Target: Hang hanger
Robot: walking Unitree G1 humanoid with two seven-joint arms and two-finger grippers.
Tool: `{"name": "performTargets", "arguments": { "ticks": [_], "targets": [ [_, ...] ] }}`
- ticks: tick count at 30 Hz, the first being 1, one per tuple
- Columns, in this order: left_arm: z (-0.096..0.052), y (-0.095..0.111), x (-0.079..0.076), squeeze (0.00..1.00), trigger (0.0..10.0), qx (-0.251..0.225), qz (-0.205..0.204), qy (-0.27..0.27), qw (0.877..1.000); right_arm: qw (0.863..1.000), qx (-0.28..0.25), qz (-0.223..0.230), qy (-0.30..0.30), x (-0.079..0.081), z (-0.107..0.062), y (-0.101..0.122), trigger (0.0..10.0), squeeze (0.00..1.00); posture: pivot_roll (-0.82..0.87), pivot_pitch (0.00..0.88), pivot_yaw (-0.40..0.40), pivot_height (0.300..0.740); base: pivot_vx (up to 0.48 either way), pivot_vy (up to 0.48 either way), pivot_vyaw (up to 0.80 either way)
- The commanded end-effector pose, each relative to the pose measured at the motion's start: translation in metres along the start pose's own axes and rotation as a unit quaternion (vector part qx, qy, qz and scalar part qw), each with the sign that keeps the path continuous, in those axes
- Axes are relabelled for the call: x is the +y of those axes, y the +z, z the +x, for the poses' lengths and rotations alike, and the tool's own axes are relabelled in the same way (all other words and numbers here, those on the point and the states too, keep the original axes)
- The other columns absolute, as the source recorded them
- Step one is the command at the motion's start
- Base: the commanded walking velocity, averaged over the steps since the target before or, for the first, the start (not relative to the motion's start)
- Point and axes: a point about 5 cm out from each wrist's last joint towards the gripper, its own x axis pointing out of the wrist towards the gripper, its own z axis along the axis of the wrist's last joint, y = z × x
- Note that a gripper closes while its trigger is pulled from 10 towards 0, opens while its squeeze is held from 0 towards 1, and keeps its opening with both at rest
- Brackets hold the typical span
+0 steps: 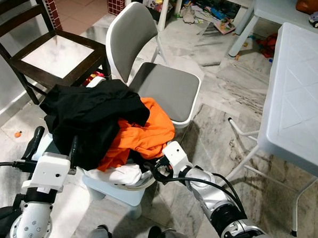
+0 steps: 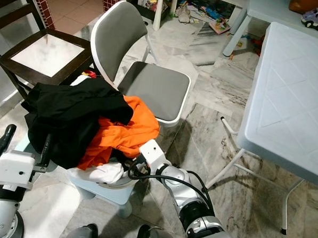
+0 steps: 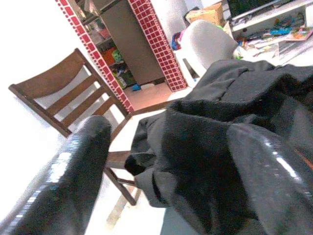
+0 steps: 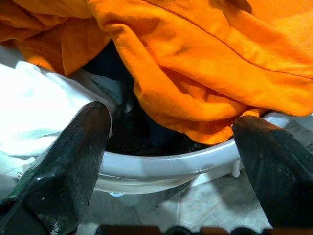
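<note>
A heap of laundry fills a pale basket (image 1: 118, 192) right in front of me: a black garment (image 1: 90, 115) on top at the left, an orange garment (image 1: 145, 131) to its right, and a white cloth (image 1: 121, 174) at the front. My left gripper (image 1: 55, 142) is open beside the black garment's left edge, and that dark fabric (image 3: 220, 112) lies just beyond its fingers. My right gripper (image 1: 152, 169) is open at the basket's front rim (image 4: 166, 169), under the hanging orange cloth (image 4: 195, 63), holding nothing.
A grey and white chair (image 1: 151, 70) stands just behind the basket. A dark wooden chair (image 1: 56, 49) is at the back left. A white plastic table (image 1: 304, 94) takes up the right side. Toys and books litter the far marble floor (image 1: 217, 21).
</note>
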Motion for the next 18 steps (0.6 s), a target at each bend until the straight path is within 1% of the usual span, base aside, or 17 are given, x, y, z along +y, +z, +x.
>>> {"name": "performTargets", "arguments": {
  "ticks": [1, 2, 4, 10, 12, 15, 16, 18],
  "targets": [
    [-0.001, -0.004, 0.003, 1.0, 10.0, 0.007, -0.005, -0.021, 1.0, 1.0, 0.017, 0.002, 0.007, 0.003, -0.001, -0.009, 10.0, 0.0, 0.19, 0.219, -0.134, 0.74, 0.0, 0.0, 0.0],
    [-0.001, -0.004, 0.003, 1.0, 10.0, 0.007, -0.005, -0.021, 1.0, 1.0, 0.017, 0.002, 0.007, 0.003, -0.001, -0.009, 10.0, 0.0, 0.19, 0.219, -0.134, 0.74, 0.0, 0.0, 0.0],
    [0.004, -0.007, 0.002, 1.0, 10.0, 0.004, -0.016, -0.056, 0.998, 1.0, 0.017, 0.002, 0.009, 0.004, -0.001, -0.008, 10.0, 0.0, 0.19, 0.222, -0.134, 0.74, 0.0, 0.0, 0.0],
    [0.011, -0.013, 0.0, 1.0, 10.0, 0.0, -0.028, -0.105, 0.994, 1.0, 0.02, 0.0, 0.006, 0.001, -0.003, -0.01, 10.0, 0.0, 0.17, 0.224, -0.136, 0.74, 0.0, 0.0, 0.0],
    [0.011, -0.016, -0.001, 1.0, 10.0, 0.0, -0.036, -0.138, 0.99, 1.0, 0.019, -0.001, 0.005, 0.0, -0.004, -0.01, 10.0, 0.0, 0.16, 0.223, -0.137, 0.74, 0.0, 0.0, 0.0],
    [0.013, -0.022, 0.001, 1.0, 10.0, 0.004, -0.035, -0.161, 0.986, 1.0, 0.02, -0.001, 0.002, -0.002, -0.005, -0.011, 10.0, 0.0, 0.15, 0.219, -0.137, 0.74, 0.0, 0.0, 0.0],
    [0.014, -0.023, 0.002, 1.0, 10.0, 0.004, -0.032, -0.165, 0.986, 1.0, 0.021, -0.001, 0.001, -0.002, -0.005, -0.012, 10.0, 0.0, 0.14, 0.217, -0.136, 0.74, 0.0, 0.0, 0.0],
    [0.019, -0.024, 0.01, 1.0, 10.0, -0.001, -0.025, -0.144, 0.989, 1.0, 0.022, -0.001, 0.0, -0.004, -0.007, -0.013, 10.0, 0.0, 0.14, 0.218, -0.134, 0.74, 0.0, 0.0, 0.0]
  ]
}}
